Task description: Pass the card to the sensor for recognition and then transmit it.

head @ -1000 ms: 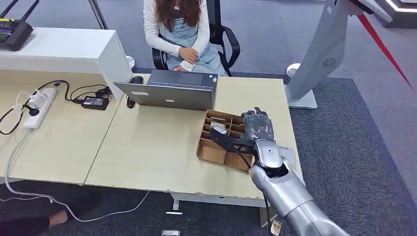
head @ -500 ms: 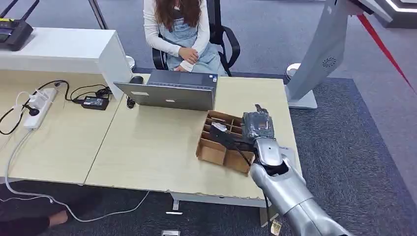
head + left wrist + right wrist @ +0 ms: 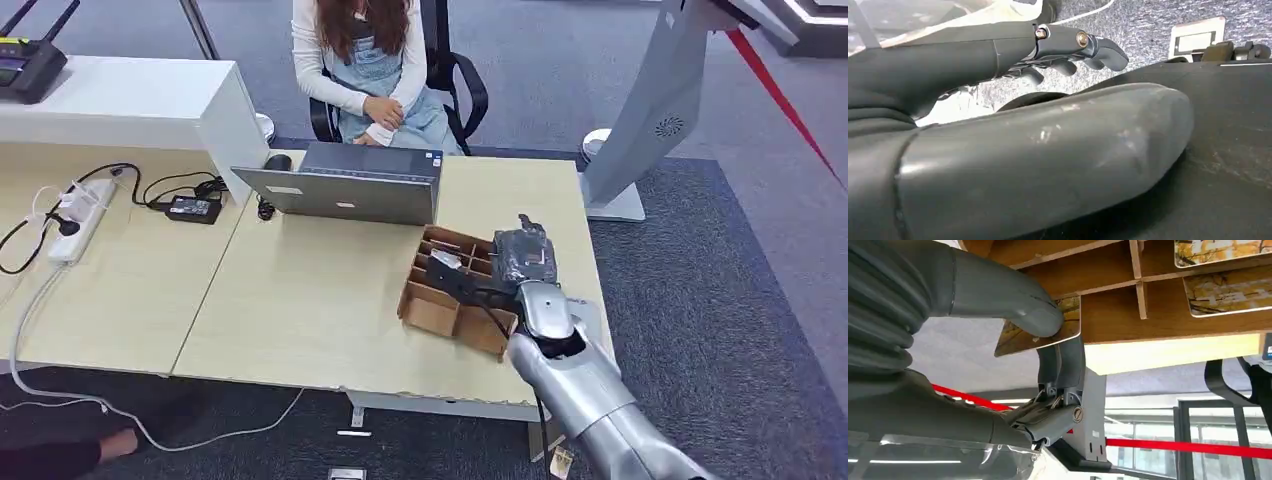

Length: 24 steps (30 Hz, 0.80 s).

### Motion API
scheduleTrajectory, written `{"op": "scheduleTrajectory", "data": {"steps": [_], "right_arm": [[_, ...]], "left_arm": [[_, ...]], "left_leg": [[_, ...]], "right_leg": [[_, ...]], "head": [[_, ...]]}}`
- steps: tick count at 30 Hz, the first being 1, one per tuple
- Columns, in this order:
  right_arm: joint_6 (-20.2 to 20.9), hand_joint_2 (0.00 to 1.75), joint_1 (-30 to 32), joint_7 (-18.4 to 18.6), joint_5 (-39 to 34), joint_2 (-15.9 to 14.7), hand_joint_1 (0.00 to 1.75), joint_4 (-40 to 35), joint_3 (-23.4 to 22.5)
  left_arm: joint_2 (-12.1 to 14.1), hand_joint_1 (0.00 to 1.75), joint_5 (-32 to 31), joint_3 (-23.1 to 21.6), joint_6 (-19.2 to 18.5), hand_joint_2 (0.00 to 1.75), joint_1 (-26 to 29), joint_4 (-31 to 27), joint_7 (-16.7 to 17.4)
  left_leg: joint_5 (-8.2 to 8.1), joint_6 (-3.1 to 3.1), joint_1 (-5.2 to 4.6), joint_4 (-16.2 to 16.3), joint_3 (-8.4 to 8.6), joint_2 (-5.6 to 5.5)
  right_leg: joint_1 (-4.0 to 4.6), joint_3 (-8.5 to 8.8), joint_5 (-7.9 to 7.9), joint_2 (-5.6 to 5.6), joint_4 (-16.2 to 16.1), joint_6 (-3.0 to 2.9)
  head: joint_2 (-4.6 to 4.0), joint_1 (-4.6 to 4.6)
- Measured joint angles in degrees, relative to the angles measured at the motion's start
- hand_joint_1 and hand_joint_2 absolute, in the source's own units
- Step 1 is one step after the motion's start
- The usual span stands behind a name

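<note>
Barely shifted over the cardboard divider box point(image 3: 455, 287), my right hand point(image 3: 524, 256) pinches a card point(image 3: 1040, 330) by its corner: thin, stiff, slick, so grip its faces firmly.

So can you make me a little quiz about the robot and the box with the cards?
1. True or false: the right hand pinches a card at the cardboard box.
2. What stands on the table behind the box? A) a laptop B) a kettle C) a lamp
3. Fill in: a person sits on a ____ behind the table.

Key: 1 true; 2 A, the laptop; 3 chair.
</note>
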Motion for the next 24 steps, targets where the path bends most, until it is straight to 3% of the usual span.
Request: {"op": "scheduleTrajectory", "data": {"steps": [2, 6, 12, 24], "right_arm": [[-1.1, 1.75, 0.7, -0.8, -0.4, -0.1, 1.75, -0.8, -0.1], [-3.2, 1.75, 2.6, -2.5, -1.4, -0.6, 1.75, -3.8, -0.5], [-13.2, 1.75, 6.9, -8.1, -5.2, -0.9, 1.75, -13.0, -1.4], [-19.0, 1.75, 15.3, -13.3, -10.0, 0.1, 1.75, -34.7, -0.8]], "left_arm": [[0.0, 0.0, 0.0, 0.0, 0.0, 0.0, 0.0, 0.0, 0.0], [-0.1, 0.0, -0.1, 0.0, 0.5, 0.0, 0.0, 0.0, 0.4], [-0.1, 0.0, 0.7, 0.1, 0.7, 0.0, 0.1, 0.0, 1.6], [-0.3, 0.0, 1.6, 0.5, -0.3, 0.0, 0.2, 0.0, 1.8]], "left_leg": [[0.0, 0.0, 0.0, 0.0, 0.0, 0.0], [0.0, 0.0, 0.0, 0.0, -0.02, 0.0], [-0.01, 0.0, 0.01, 0.0, -0.01, -0.01], [0.0, 0.0, 0.01, 0.0, -0.01, 0.0]], "right_leg": [[0.0, 0.0, 0.0, 0.0, 0.0, 0.0], [0.0, 0.0, 0.0, 0.0, 0.0, 0.0], [0.01, 0.0, 0.0, 0.0, 0.0, 0.0], [0.01, 0.01, 0.0, 0.0, 0.0, 0.0]], "head": [[0.0, 0.0], [0.0, 0.0], [0.0, 0.0], [0.0, 0.0]]}}
